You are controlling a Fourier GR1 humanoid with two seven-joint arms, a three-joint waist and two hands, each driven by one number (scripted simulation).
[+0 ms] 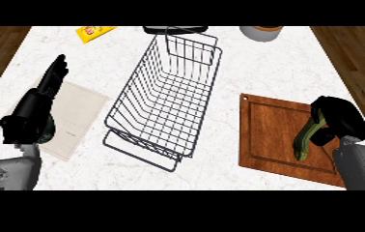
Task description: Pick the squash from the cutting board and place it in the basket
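Note:
A long green squash [305, 140] hangs over the right part of the brown wooden cutting board [274, 139], its tip pointing down toward the board. My right hand [338, 117] is curled round its upper end at the view's right edge. The dark wire basket [168, 98] stands in the middle of the white marble counter, left of the board, with nothing in it. My left hand [39, 105] rests open at the left, fingers pointing up, over a pale cloth.
A pale cloth or mat [77, 117] lies at the left under my left hand. A yellow packet [94, 32], a dark object [175, 30] and a grey pot [261, 33] sit along the counter's far edge. Wooden floor shows at both sides.

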